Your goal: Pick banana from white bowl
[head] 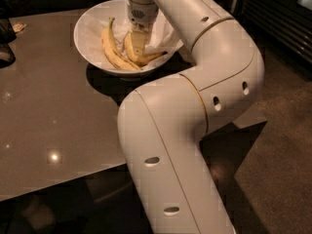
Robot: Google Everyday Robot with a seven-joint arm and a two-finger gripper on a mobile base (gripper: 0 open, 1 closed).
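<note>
The white bowl (87, 21) sits at the far side of the table, lined with white paper. In it lie two yellow bananas. The banana (142, 59), short, plump and curved, has its thin tip pointing right. The longer, slimmer banana (111, 45) lies to its left. My gripper (138, 44) reaches straight down into the bowl from above. Its fingers stand part open on the upper part of the plump banana, which still rests on the paper in the bowl.
My large white arm (195, 111) fills the middle and right of the view and hides the table's right part. The dark glossy table (44, 106) stretches to the left. A dark object (6, 38) stands at its far left edge.
</note>
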